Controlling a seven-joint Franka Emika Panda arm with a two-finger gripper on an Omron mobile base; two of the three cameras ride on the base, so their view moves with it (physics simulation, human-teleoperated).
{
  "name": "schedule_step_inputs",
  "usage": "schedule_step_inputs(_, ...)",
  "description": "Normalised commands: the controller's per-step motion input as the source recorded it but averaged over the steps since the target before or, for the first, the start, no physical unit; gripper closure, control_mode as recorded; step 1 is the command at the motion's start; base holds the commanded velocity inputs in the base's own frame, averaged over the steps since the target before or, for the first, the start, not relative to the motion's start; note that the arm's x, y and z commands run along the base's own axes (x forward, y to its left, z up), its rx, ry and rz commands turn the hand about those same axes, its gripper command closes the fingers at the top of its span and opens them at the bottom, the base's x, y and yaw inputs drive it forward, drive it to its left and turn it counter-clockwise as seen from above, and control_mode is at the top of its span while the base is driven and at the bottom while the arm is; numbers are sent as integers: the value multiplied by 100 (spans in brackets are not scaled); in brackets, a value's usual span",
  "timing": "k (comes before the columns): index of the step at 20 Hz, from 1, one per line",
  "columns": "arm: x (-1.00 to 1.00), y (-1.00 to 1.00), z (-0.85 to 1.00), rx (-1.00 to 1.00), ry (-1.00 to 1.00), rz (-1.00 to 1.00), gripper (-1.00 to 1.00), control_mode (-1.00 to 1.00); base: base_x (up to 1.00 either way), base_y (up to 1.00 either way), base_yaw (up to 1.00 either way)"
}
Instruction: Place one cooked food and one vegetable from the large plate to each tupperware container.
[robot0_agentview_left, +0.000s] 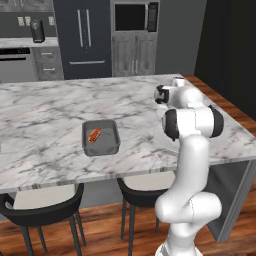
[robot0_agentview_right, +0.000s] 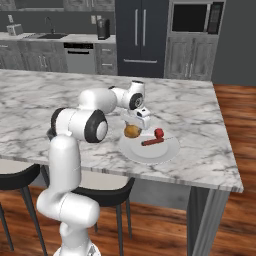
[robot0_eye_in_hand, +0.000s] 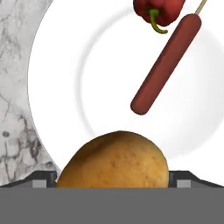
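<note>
The tool (robot0_agentview_right: 134, 126) hangs over the back left edge of the large plate (robot0_agentview_right: 167, 151), its jaws spread wide to either side of a brown potato (robot0_eye_in_hand: 114, 160), which sits between the two tips (robot0_eye_in_hand: 43, 178) as if the vegetable is the next thing to be lifted; whether the tips already touch its skin I cannot tell. The potato rests on the plate's rim side nearest the arm, so it is the easiest piece to reach, while a sausage on a stick (robot0_eye_in_hand: 166, 64) and a red pepper (robot0_eye_in_hand: 158, 9) lie further across the plate, just beside one another. Well apart to the left, the dark grey tupperware container (robot0_agentview_left: 100, 136) stands on the desk (robot0_agentview_left: 50, 110) holding one reddish-brown piece of food (robot0_agentview_left: 94, 134), so it seems to lack a vegetable. The desk is a white marble island with grey veining, two black stools (robot0_agentview_left: 40, 205) tucked under its near edge above a wood floor; behind stand a dark fridge (robot0_agentview_left: 82, 35), a built-in microwave (robot0_agentview_left: 135, 17) and grey cabinets
</note>
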Motion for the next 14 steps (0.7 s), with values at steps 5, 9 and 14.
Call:
schedule_step_inputs(5, -13, 99, 51, 0, -25, 0, 100, -100, 0, 0, 0)
schedule_step_inputs(9, -5, 100, 52, 0, -8, 0, 100, -100, 0, 0, 0)
schedule_step_inputs(14, -6, 100, 17, 0, -1, 2, 100, -100, 0, 0, 0)
